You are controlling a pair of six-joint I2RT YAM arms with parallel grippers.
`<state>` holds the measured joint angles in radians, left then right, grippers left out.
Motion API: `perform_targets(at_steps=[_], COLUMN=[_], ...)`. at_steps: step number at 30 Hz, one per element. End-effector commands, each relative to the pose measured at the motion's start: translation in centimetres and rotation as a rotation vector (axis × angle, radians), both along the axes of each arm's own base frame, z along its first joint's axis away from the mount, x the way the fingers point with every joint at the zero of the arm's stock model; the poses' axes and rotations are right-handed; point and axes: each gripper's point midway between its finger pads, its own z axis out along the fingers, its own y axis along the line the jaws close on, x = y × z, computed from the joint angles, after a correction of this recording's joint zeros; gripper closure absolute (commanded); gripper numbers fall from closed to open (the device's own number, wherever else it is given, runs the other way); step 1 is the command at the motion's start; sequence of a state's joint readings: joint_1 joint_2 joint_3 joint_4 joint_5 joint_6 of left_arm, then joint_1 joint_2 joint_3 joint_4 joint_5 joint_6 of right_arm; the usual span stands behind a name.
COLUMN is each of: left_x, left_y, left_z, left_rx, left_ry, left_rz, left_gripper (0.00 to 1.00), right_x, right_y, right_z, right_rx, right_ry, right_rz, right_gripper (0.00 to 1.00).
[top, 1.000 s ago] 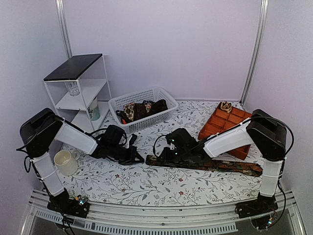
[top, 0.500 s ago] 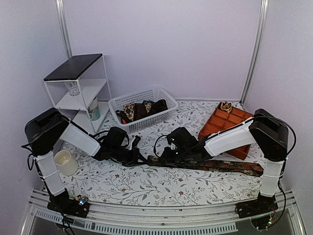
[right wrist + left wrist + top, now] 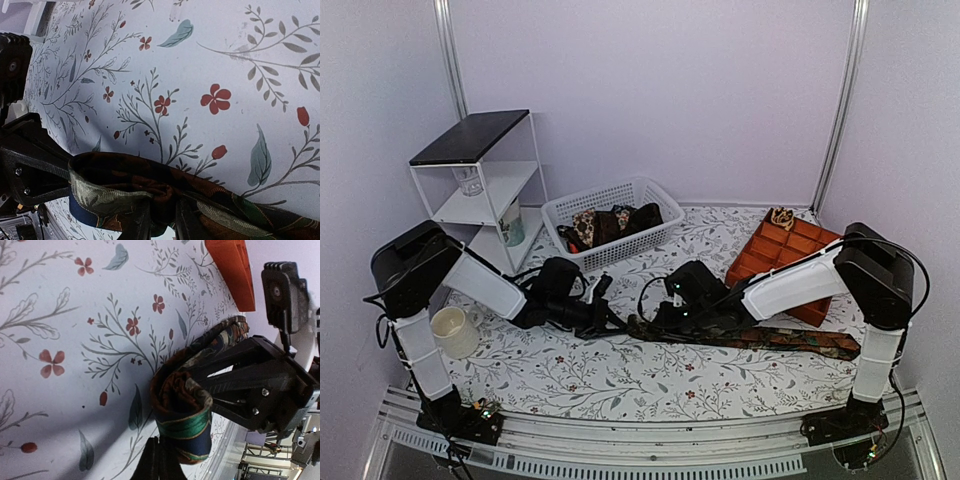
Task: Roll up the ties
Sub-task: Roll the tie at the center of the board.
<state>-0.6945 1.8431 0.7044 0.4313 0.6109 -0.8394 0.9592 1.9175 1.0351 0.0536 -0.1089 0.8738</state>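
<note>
Dark patterned tie [image 3: 760, 338] lies on the floral tablecloth [image 3: 620, 380], on the near side of the white basket [image 3: 625, 248] and running off to the right of it.

Change over the last second: the end nearest the basket has drawn back rightward. It now sits doubled over into a small loop, green-and-blue lining showing (first turn of the roll, by the look of it).

Left gripper [image 3: 608, 318] has slid in toward that loop. Its fingers are pressed together with the tips at the fold; whether cloth sits between them cannot be told.

Right gripper [image 3: 665, 318] pinches the tie just behind the loop, jaws a touch narrower than before.

Judgement: rolling has begun on this tie, with most of its length still flat. More ties [image 3: 610, 222] wait heaped inside the basket.
</note>
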Motion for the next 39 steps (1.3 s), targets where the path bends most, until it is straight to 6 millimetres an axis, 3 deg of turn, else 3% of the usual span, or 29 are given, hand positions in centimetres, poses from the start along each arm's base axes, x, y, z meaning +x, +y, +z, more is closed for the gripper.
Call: perform_targets(at_steps=[1,5,16,24,29,34,39], left_x=[-0.3,-0.4,-0.4,-0.5,-0.5,-0.5,-0.5], left_y=[-1.8,-2.4,-3.7,-4.5,-5.1,-5.7,-6.8], left_z=[2.0,2.2,2.0,1.5,1.5,1.4,1.8], left_rx=[-0.062,-0.060,-0.019,0.011,0.024,0.028,0.027], left_ry=[-0.024,-0.026,-0.034,-0.032,-0.037,-0.038,-0.048], left_rz=[-0.045,-0.054,-0.074,-0.092,-0.106,-0.114,-0.128], left_gripper=[1.00,1.00,1.00,1.00,1.00,1.00,1.00], right_x=[0.4,0.4,0.6,0.5,0.8,1.2,1.0], right_y=[-0.8,-1.1,-2.2,-3.1,-5.1,-7.2,-8.0], right_z=[1.5,2.1,3.0,3.0,2.4,2.7,4.6], right_rx=[0.035,0.073,0.152,0.167,0.118,0.101,0.128], right_ry=[-0.032,-0.043,-0.059,-0.070,-0.070,-0.093,-0.116], right_rz=[-0.017,-0.020,-0.047,-0.069,-0.133,-0.208,-0.224], right_gripper=[0.80,0.77,0.91,0.93,0.92,0.85,0.75])
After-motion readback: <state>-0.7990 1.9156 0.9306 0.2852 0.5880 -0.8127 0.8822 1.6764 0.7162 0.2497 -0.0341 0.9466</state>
